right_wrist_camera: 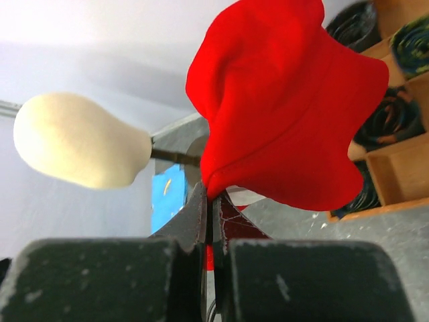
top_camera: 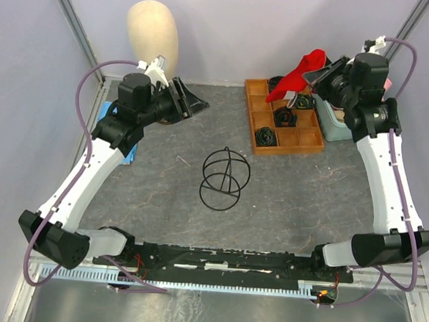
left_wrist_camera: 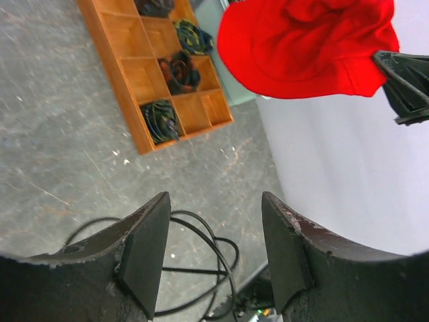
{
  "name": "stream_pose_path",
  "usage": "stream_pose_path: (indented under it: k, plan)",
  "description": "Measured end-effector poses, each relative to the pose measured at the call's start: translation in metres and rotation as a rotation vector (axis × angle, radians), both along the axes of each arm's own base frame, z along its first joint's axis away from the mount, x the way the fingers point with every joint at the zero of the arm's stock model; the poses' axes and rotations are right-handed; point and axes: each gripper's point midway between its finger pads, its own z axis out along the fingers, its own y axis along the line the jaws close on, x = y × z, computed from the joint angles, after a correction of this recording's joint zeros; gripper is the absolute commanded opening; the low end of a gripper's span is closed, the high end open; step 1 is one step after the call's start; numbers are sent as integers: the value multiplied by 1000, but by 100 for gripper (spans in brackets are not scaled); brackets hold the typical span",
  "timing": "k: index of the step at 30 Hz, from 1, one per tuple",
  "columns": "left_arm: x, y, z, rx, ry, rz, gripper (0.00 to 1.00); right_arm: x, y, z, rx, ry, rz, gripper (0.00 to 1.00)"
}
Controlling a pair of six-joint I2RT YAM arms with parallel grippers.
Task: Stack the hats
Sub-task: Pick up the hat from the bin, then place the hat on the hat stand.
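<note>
Your stock, on the grey table: wooden tray at back right; cream head form at back left; red hat hanging over the tray, its edge pinched in the closed fingers of your right gripper; left gripper near the head form, fingers apart, holding nothing.

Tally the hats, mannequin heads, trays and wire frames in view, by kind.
Hat: 1, red, pinched in the right tool
Mannequin head: 1
Tray: 1
Wire frame: 1
Total: 4
</note>
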Motion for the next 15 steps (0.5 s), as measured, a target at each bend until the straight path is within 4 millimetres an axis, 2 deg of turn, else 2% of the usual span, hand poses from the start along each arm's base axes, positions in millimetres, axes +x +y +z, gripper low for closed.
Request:
stream_pose_path:
  k: [2,3,7,11,15]
  plan:
    - [-12,-7,-2,-40,16,-10,66,-12,18,-5,29,4,39,0]
    - [-17,-9,-3,-54,22,-14,66,-13,18,-5,30,4,39,0]
    - [-32,-21,-11,-155,70,-21,68,-29,48,8,83,-45,97,0]
    - [-34,-25,-16,-273,129,8,70,-47,81,19,130,-107,169,0]
    - [-33,-26,-9,-410,158,46,72,-60,99,27,159,-160,208,0]
